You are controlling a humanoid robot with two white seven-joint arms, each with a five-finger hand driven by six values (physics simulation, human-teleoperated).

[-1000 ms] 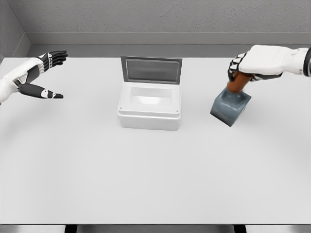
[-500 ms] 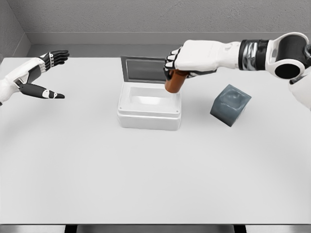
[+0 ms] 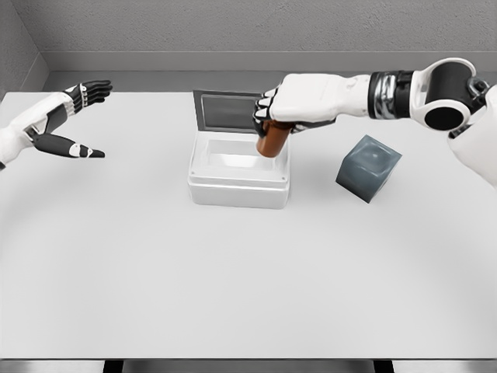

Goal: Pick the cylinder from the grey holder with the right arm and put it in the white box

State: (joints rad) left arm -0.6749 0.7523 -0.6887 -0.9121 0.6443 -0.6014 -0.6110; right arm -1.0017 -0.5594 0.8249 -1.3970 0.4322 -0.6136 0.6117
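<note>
The brown cylinder (image 3: 272, 142) is out of the grey holder (image 3: 368, 168) and sits over the right side of the white box (image 3: 239, 172). The right hand (image 3: 293, 106) grips it from above. It is not let go yet. The left hand (image 3: 71, 116) waits far off, fingers spread.

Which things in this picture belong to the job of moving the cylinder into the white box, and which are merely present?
Belonging to the job:
brown cylinder
white box, lid open
grey holder, now without the cylinder
right hand, gripping the cylinder over the box

Merely present:
left hand, open at the far left
white table
</note>
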